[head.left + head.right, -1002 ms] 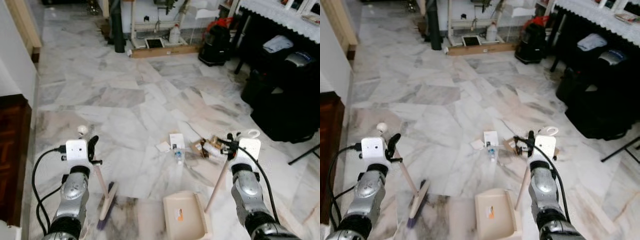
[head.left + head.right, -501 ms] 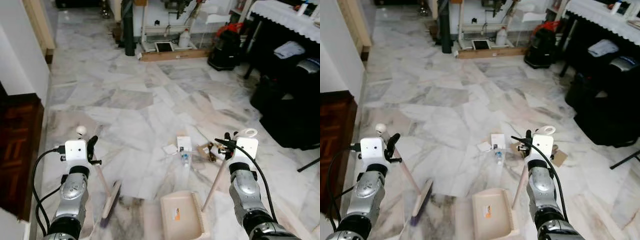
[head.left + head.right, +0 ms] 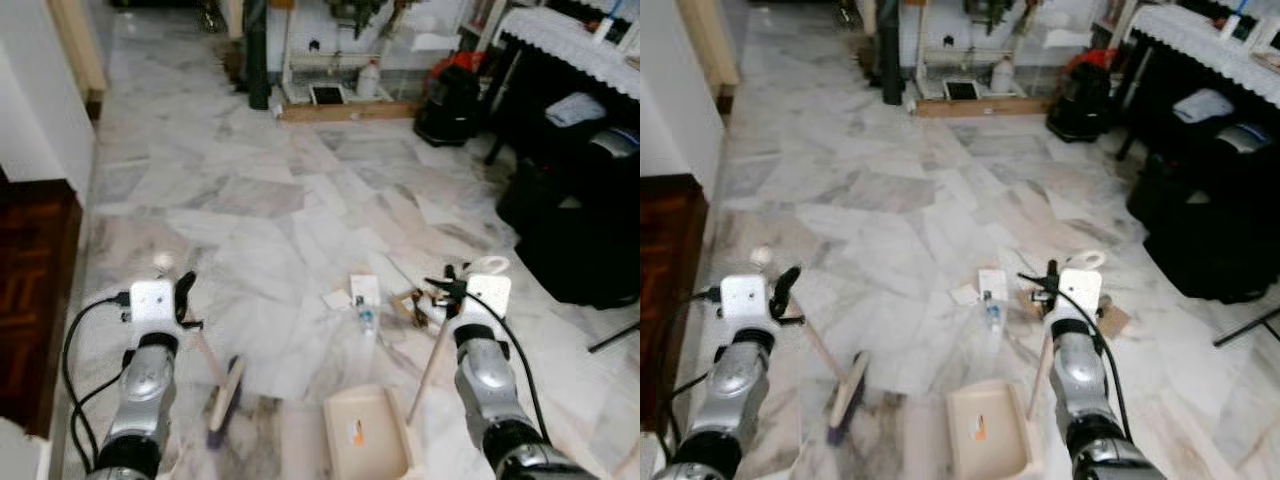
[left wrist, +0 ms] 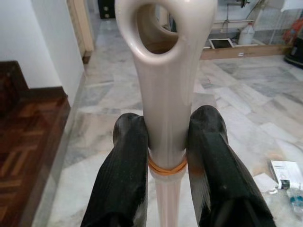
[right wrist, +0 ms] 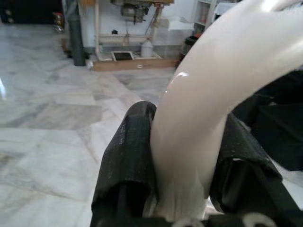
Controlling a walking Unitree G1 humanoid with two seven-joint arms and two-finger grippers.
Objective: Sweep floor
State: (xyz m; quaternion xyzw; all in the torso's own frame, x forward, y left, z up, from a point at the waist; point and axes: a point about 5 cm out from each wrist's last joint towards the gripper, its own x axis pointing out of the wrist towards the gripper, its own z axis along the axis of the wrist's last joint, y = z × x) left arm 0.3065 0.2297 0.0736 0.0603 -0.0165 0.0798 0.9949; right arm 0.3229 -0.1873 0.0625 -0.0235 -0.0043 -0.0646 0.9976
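Flanking the litter (image 3: 385,300) — broom (image 3: 222,392) in left gripper (image 4: 166,142), dustpan (image 3: 365,435) in right gripper (image 5: 184,156).

A cream broom (image 3: 222,392) slants beside a cream dustpan (image 3: 366,436) (both heads on marble floor (image 3: 250,200)).

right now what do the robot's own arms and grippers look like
Both arms are silver, jointed metal segments, each topped by a white box at the wrist with a black cable looping down. The left gripper and right gripper each have two long, rounded black fingers.
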